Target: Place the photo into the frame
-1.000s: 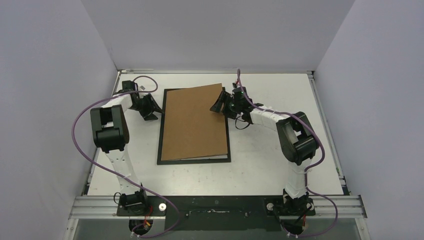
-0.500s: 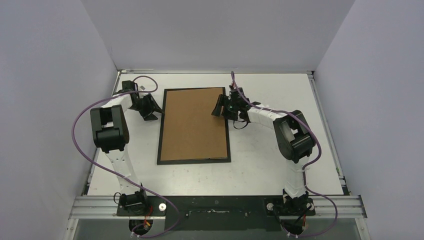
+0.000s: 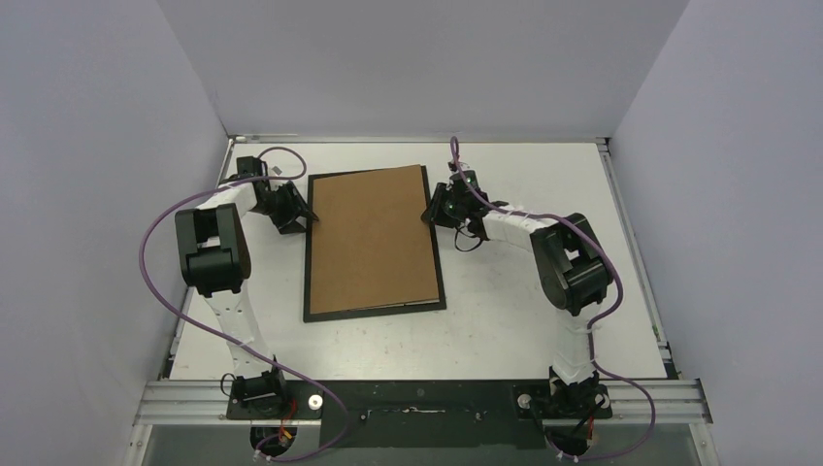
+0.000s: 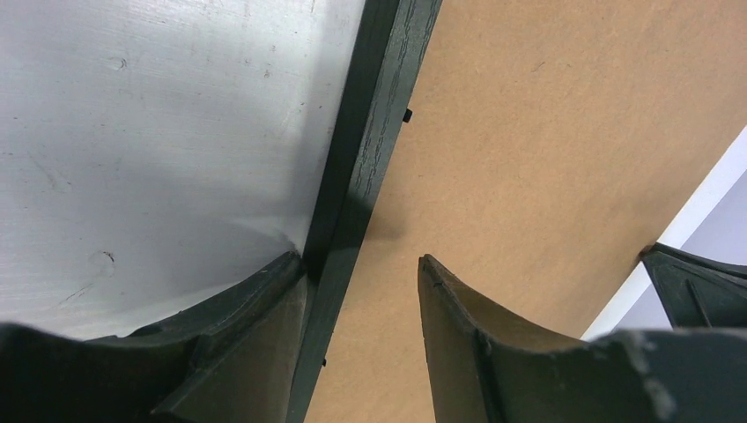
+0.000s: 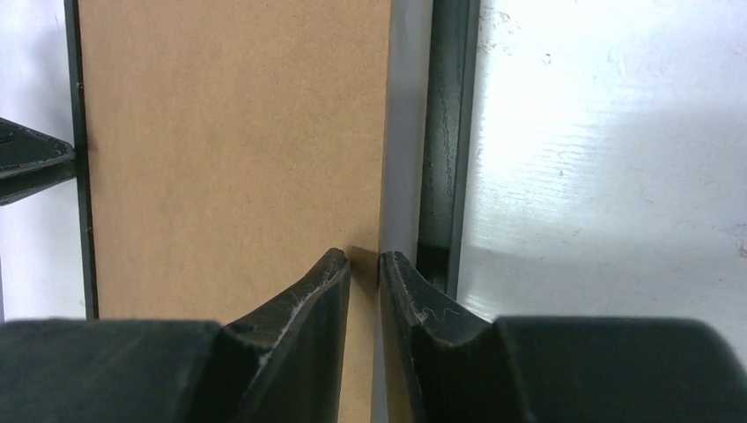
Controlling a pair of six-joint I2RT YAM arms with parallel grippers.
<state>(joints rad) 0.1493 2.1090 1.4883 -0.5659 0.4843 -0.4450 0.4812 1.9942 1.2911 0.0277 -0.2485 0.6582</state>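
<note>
Two units. Left end effector [image 4: 359, 257]: open, astride the left rail of the frame [image 3: 308, 254]. Right end effector [image 5: 363, 256]: almost closed, tips at the right edge of the brown backing [image 3: 374, 238]. Frame flat mid-counter [image 3: 505, 311], backing askew over it.

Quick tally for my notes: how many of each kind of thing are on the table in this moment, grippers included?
Black picture frame: 1
Brown backing board: 1
Grippers: 2, the left gripper and the right gripper
Total: 4
</note>
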